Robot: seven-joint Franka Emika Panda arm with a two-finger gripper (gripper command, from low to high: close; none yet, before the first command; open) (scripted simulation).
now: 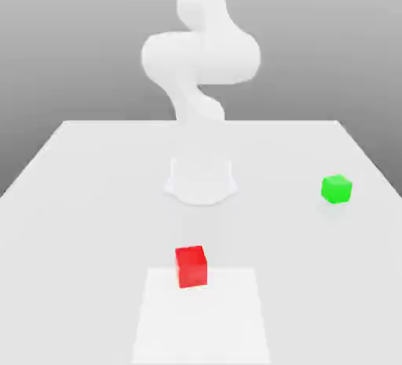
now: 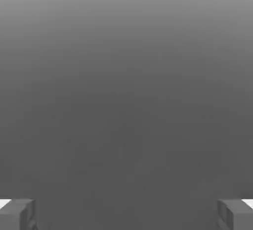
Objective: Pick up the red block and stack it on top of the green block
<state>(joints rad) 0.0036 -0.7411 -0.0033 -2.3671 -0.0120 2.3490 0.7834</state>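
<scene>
With our gripper (image 2: 127, 215) spread wide and empty, we should centre it squarely over the red block (image 1: 191, 267), low and just left of centre in the exterior view, before descending, leaving the green block (image 1: 337, 189) at right untouched.

The red block (image 1: 191, 267) sits at lower centre, partly over the far edge of a pale rectangle (image 1: 202, 324) on the white table (image 1: 86, 238). The green block (image 1: 337, 189) rests at the right, while the white arm (image 1: 200, 57) rises through upper centre.
</scene>
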